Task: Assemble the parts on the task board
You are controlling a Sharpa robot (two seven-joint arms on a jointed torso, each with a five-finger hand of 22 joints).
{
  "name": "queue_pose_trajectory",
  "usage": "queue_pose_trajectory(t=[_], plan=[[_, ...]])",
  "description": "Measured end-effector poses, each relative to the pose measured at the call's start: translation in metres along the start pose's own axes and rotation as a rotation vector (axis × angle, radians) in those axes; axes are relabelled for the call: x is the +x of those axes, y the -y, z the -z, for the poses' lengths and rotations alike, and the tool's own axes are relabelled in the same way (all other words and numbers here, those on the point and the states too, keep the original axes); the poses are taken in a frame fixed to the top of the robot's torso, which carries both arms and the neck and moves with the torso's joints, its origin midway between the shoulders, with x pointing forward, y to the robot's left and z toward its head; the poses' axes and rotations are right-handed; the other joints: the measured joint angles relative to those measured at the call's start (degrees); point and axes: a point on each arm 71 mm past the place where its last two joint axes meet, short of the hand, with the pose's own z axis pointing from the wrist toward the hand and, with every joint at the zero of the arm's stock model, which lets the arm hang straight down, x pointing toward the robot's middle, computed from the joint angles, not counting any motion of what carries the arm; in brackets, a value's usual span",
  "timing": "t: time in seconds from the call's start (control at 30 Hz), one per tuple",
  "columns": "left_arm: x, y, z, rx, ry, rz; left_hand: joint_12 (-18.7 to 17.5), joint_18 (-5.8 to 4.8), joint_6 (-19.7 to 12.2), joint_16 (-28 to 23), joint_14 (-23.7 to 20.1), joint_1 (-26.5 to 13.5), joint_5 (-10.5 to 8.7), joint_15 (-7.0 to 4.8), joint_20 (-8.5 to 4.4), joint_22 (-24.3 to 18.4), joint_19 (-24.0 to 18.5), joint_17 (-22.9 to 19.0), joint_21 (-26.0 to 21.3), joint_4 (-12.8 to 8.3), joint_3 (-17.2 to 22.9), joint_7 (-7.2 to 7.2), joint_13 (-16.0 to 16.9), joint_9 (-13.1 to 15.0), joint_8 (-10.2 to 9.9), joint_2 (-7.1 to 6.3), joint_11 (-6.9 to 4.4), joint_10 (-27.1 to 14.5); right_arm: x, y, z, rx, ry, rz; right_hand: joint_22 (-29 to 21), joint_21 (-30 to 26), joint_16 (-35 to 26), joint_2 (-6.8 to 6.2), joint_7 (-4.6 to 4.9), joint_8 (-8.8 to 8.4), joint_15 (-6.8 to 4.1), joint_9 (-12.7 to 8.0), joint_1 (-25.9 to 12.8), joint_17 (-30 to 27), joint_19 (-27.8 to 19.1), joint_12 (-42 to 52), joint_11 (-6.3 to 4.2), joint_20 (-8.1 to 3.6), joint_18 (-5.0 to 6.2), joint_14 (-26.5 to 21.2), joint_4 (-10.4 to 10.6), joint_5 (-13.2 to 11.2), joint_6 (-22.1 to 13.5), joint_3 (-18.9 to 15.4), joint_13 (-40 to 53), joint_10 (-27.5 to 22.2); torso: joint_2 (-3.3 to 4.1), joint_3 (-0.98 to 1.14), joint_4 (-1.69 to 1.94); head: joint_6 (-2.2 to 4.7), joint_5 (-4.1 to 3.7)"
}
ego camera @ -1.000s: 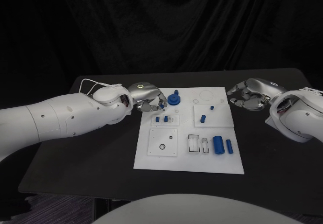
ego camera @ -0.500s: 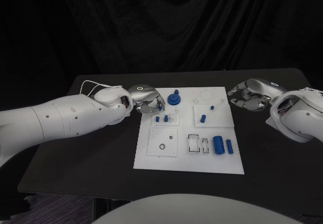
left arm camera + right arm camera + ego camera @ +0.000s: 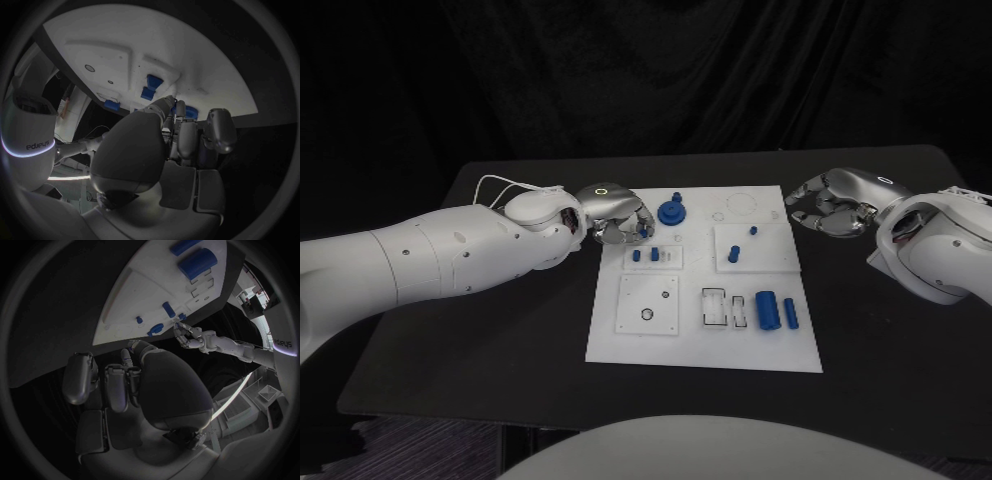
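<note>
Head camera overhead; wrist cameras close behind hands; task board (image 3: 708, 345) shared.

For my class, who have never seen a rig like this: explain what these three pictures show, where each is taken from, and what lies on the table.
This is a two-armed robot at a black table. One picture looks down from its head; the two round ones come from cameras at each wrist, behind that robot hand. The white task board lies in the middle, with small blue parts on it. The left robot hand is at the board's far left corner beside a blue part; it appears to hold a small blue part. The right robot hand, fingers curled, holds nothing, beside the board.
</note>
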Motion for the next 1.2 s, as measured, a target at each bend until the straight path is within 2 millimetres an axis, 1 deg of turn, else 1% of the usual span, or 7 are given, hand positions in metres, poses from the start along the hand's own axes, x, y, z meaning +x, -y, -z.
queue_pose_trajectory(t=[0.17, 0.8, 0.9, 1.2], plan=[[0.001, 0.001, -0.001, 0.002, 0.001, 0.001, 0.0, -0.01, -0.2, 0.0, 0.0, 0.0, 0.00, 0.00, 0.00, 0.0, 0.0, -0.1, 0.0, 0.0, 0.0, -0.21, -0.1, -0.1, 0.0, 0.00, 0.00, 0.0, 0.000, 0.000, 0.000, 0.000, -0.001, 0.000, 0.0, -0.3, 0.0, 0.24, 0.00, 0.00, 0.00, 0.0, -0.2, 0.0, 0.0, 0.0, 0.00, 0.00, 0.00, 0.0, -0.2, 0.0, 0.0, 0.2, 0.0, 0.0, -0.01, 0.01, 0.00, 0.00, 0.07], [0.005, 0.003, -0.011, 0.003, 0.008, -0.003, 0.0, 0.00, -0.2, -0.2, 0.0, 0.0, 0.00, 0.00, 0.00, 0.0, 0.0, -0.4, -0.2, 0.0, 0.0, -0.21, -0.1, -0.1, -0.1, 0.00, -0.04, 0.4, 0.000, 0.000, 0.000, -0.001, -0.003, 0.000, 0.0, -0.3, 0.0, 0.24, 0.00, 0.00, 0.00, 0.0, -0.2, 0.0, 0.0, 0.0, 0.00, 0.00, 0.00, 0.0, -0.2, 0.0, 0.0, 0.2, 0.0, 0.0, -0.01, 0.02, -0.01, 0.00, 0.01], [0.006, 0.003, -0.012, 0.001, 0.005, -0.002, -0.2, 0.00, -0.4, -0.2, 0.0, 0.0, 0.00, 0.00, 0.00, 0.0, 0.0, -0.6, -0.2, 0.0, 0.0, -0.41, -0.2, -0.2, -0.3, 0.00, -0.04, 0.4, 0.000, -0.001, 0.000, -0.001, -0.004, 0.000, 0.0, -0.3, 0.0, 0.24, 0.00, 0.00, 0.00, 0.0, -0.2, 0.0, 0.0, 0.0, 0.00, 0.00, 0.00, 0.0, -0.2, 0.0, 0.0, 0.2, 0.0, 0.0, -0.01, 0.02, -0.01, 0.00, 0.02], [0.010, 0.003, -0.014, -0.005, -0.003, 0.001, -0.7, 0.00, -0.6, -0.6, -0.4, -0.2, -0.51, 0.42, 0.00, 0.0, 0.0, -1.1, -0.7, 0.0, 0.0, -0.62, -0.4, -0.5, -0.7, -0.23, -0.04, 0.4, 0.001, 0.000, 0.000, 0.000, -0.007, 0.001, 0.0, -0.3, 0.0, 0.23, 0.00, 0.00, 0.00, 0.0, -0.2, 0.0, 0.0, 0.0, 0.00, 0.00, 0.00, 0.0, -0.2, 0.0, 0.0, 0.2, 0.0, 0.0, 0.00, 0.02, -0.01, 0.00, -0.09]])
